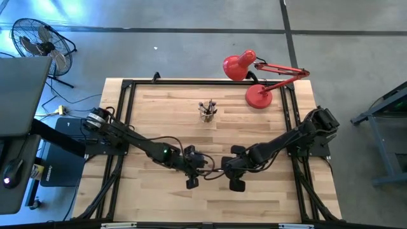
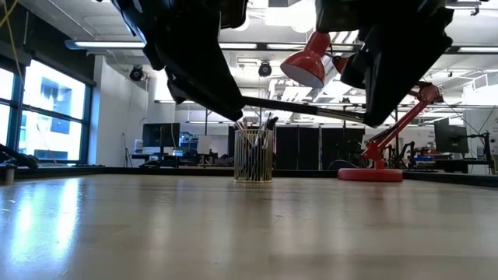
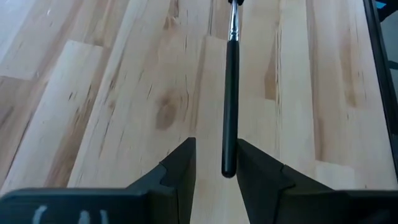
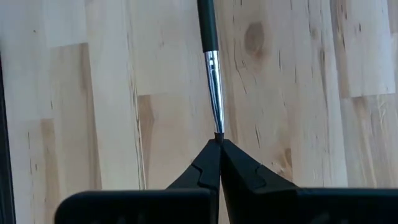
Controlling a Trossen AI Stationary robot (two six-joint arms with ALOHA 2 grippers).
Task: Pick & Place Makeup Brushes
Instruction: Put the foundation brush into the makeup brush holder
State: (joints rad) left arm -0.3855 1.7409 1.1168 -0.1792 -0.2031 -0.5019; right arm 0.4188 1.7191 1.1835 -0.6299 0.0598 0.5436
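Right wrist view shows one makeup brush (image 4: 213, 93) running straight out from the right gripper (image 4: 219, 142), whose fingers (image 4: 239, 171) are pressed together on the brush's bristle end, just past the silver ferrule. In the left wrist view the same brush's dark handle (image 3: 230, 106) reaches in between the left gripper's (image 3: 216, 163) fingers (image 3: 180, 163); they stand a little apart, with a small gap on only the left side of the handle end, so they do not clamp it. From the low view the brush hangs level above the desk (image 2: 249, 233), bridging the two dark arms. From the high view the two grippers face each other over the near middle of the desk, the left one (image 1: 197, 166) coming from the left and the right one (image 1: 230, 168) from the right, with the thin brush between them hard to make out.

Well behind them, toward the far edge, the other makeup brushes (image 1: 208, 107) stand upright in a small gold-coloured wire cup (image 2: 254, 159). A red desk lamp (image 1: 257, 76) stands beside the cup at the far right corner. Off the desk, a floor fan (image 1: 38, 41) stands at the far left.
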